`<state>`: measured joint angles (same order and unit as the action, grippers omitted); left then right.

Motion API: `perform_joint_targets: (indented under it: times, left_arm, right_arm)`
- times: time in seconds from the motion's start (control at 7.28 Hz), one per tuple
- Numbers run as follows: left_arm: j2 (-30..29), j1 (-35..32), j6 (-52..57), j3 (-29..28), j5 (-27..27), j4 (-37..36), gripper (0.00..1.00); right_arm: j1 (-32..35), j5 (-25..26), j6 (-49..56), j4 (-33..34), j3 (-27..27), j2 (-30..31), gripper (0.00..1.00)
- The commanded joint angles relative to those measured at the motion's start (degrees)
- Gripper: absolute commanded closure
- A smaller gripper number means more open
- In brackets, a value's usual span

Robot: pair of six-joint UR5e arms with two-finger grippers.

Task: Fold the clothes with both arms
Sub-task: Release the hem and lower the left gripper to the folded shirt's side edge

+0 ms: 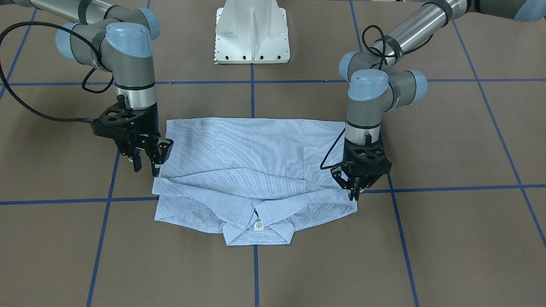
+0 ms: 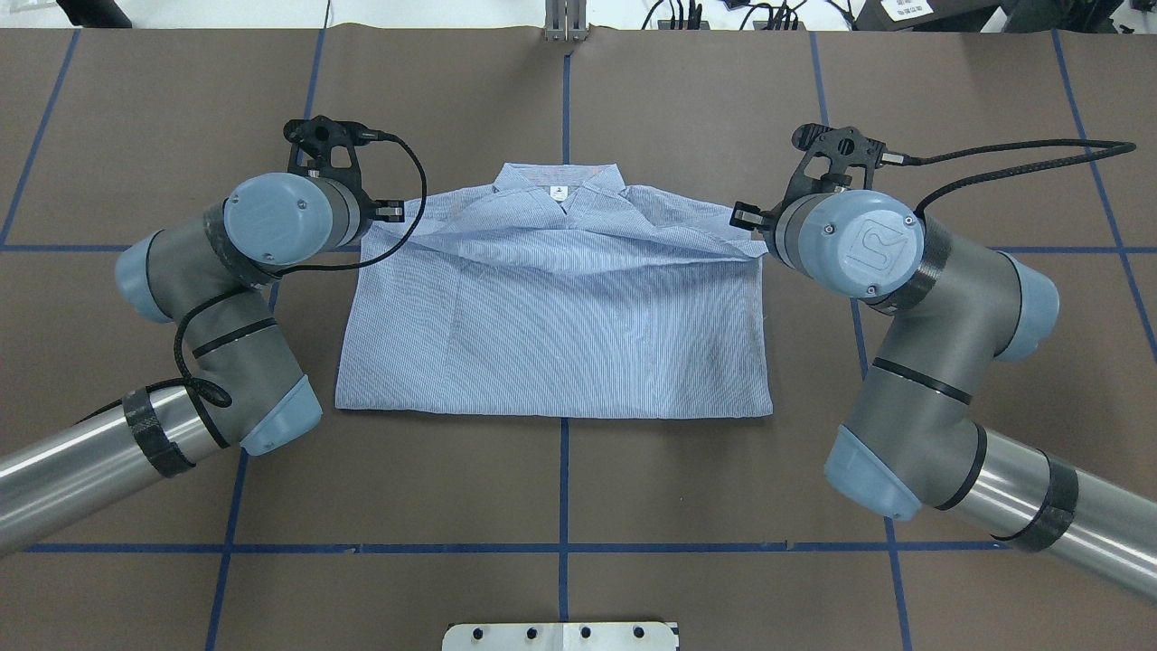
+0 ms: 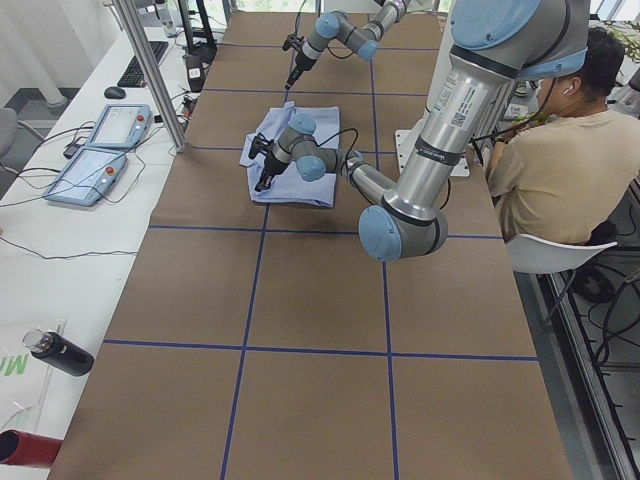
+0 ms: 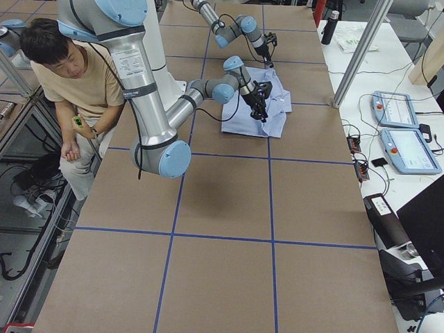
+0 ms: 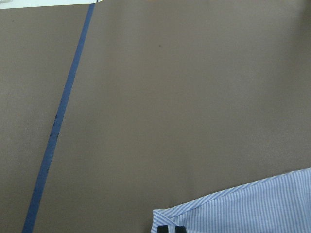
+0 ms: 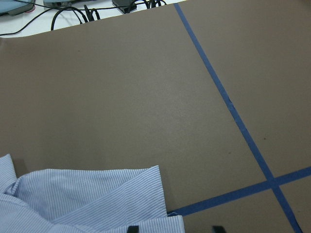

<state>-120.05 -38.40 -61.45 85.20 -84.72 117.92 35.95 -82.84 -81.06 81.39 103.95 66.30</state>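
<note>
the striped button-up shirt (image 2: 560, 325) lies flat in the middle of the surface (image 2: 560, 506). it is already folded into a wide rectangle, with the collar (image 2: 560, 190) on the side away from the robot's base (image 1: 251, 38). i judge it light and limp, with layers that slide on each other. it will sag and come unfolded unless both ends rise together, so i'd take it at the two shoulder corners and pinch every layer.

the left tool (image 1: 354, 195) sits at its shoulder corner with its fingers (image 5: 164, 228) pressed nearly together; i can't tell whether any cloth is caught between them. the right tool (image 1: 147, 169) hangs just beside the opposite edge with its fingers (image 6: 132, 228) partly open, holding nothing.
</note>
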Motion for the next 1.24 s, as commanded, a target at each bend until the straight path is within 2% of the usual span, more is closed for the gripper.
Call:
perform_joint_targets:
  times: [0.0, 0.14, 0.27, 0.41, 0.55, 0.69, 0.96, 1.1]
  left_arm:
    - [0.3, -2.8, 6.0, 2.0, -7.9, 2.1, 0.00]
    - [4.2, -3.0, 7.8, 6.9, -11.6, 2.2, 0.00]
    - [8.0, -2.7, 7.5, 11.6, -11.9, 3.3, 0.00]
    - [13.6, -2.6, 7.1, 13.7, -14.3, 8.8, 0.00]
    - [18.6, -2.0, 4.1, 14.1, -15.4, 17.3, 0.00]
    - [20.5, 1.1, 0.7, 14.2, -14.7, 19.9, 0.00]
    - [20.6, 5.5, -2.6, 14.1, -12.9, 20.1, 0.00]
    - [20.6, 7.3, -2.8, 14.1, -11.6, 20.2, 0.04]
  right_arm:
    - [2.6, -6.8, 3.3, -0.2, 0.6, -0.6, 0.00]
    - [3.9, -9.7, 5.5, -0.2, 2.0, -0.4, 0.00]
    - [4.1, -10.0, 6.4, -0.2, 3.5, 0.2, 0.00]
    - [4.0, -10.0, 6.4, -1.0, 4.0, 0.7, 0.00]
    - [4.0, -10.0, 6.4, -1.1, 4.0, 0.7, 0.00]
    - [4.0, -10.0, 6.4, -1.1, 4.1, 0.7, 0.00]
    - [4.0, -9.9, 6.4, -1.1, 4.1, 0.6, 0.00]
    - [4.0, -10.0, 6.4, -1.1, 4.1, 0.6, 0.00]
